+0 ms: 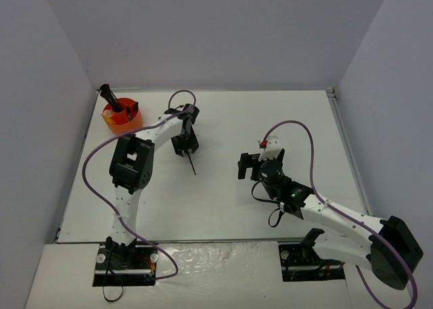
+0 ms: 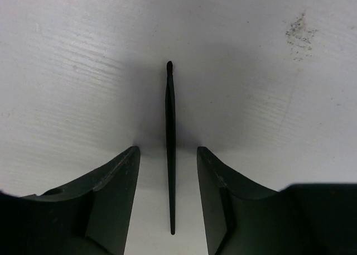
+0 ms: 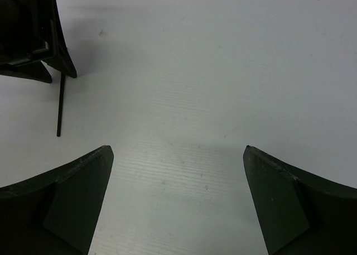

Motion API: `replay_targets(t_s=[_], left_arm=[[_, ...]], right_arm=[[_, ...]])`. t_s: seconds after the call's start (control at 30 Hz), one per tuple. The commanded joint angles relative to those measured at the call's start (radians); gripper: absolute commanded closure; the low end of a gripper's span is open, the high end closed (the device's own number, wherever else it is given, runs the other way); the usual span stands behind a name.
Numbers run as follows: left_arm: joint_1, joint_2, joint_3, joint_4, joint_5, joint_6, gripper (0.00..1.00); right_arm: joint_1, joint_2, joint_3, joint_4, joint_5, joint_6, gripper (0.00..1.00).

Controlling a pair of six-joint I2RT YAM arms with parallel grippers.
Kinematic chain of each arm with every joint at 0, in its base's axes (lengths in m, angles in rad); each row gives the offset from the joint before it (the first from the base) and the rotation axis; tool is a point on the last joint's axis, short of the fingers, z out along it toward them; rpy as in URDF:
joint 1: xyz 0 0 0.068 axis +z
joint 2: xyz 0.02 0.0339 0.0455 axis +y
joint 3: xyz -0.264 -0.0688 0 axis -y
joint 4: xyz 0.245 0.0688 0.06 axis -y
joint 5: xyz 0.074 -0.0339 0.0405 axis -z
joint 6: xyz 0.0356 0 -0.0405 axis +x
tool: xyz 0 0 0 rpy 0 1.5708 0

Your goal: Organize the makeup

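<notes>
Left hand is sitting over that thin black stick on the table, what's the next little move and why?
Probably close the left hand on the thin black stick. In the left wrist view it lies flat on the table between the two fingers, with bare table showing either side, so nothing grips it yet. Closing should secure it for lifting toward the orange holder.

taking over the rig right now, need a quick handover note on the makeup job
Left gripper: open, its fingers straddle the thin black stick lying on the table, with a gap on each side and no grip yet.
Right gripper: wide open, empty.
Done: a black brush stands in the orange holder, far left.
Left: close on the stick, lift it, and probably drop it in the holder. It is the only loose piece I can see.
</notes>
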Motion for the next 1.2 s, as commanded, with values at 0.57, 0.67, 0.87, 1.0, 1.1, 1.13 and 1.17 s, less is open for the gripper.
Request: replay_targets(t_s=[0.57,0.67,0.87,1.0,1.1,1.13,1.17], left_arm=[[0.002,-0.005,0.054,-0.064,-0.094,0.046,1.0],[0.003,-0.109,0.047,-0.032,-0.153,0.123,1.0],[0.004,-0.411,-0.034,0.192,-0.33,0.364,1.0],[0.045,-0.562,-0.115,0.383,-0.42,0.495,1.0],[0.097,-0.677,-0.232,0.643,-0.429,0.63,1.0],[0.122,-0.7,-0.253,0.691,-0.427,0.674,1.0],[0.149,-0.713,-0.275,0.765,-0.414,0.71,1.0]], right_arm=[[-0.01,0.023,0.021,0.089,-0.006,0.005,0.0],[-0.01,0.019,0.018,0.088,-0.002,0.004,0.0],[-0.013,0.027,0.017,0.092,-0.006,0.003,0.0],[-0.017,0.036,0.02,0.094,-0.015,0.003,0.0],[-0.018,0.042,0.016,0.101,-0.016,0.003,0.0],[-0.018,0.044,0.015,0.105,-0.017,0.003,0.0],[-0.018,0.047,0.014,0.109,-0.019,0.003,0.0]])
